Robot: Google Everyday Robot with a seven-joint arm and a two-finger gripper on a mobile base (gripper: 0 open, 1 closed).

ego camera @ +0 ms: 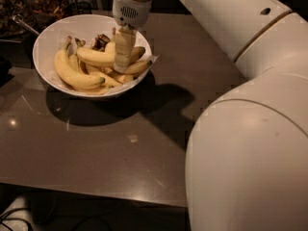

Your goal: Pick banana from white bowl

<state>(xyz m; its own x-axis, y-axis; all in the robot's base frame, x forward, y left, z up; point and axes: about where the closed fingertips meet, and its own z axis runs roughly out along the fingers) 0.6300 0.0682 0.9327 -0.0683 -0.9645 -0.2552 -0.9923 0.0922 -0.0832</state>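
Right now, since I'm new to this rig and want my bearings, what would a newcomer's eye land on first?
The bulky white robot arm fills the right foreground and reaches across the dark table. Its gripper hangs down into the white bowl at upper left, right at a long yellow banana lying on top of the other bananas.

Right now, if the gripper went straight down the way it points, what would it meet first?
Most likely the banana lying across the white bowl. The gripper hangs right over its middle, though the depth is unclear.
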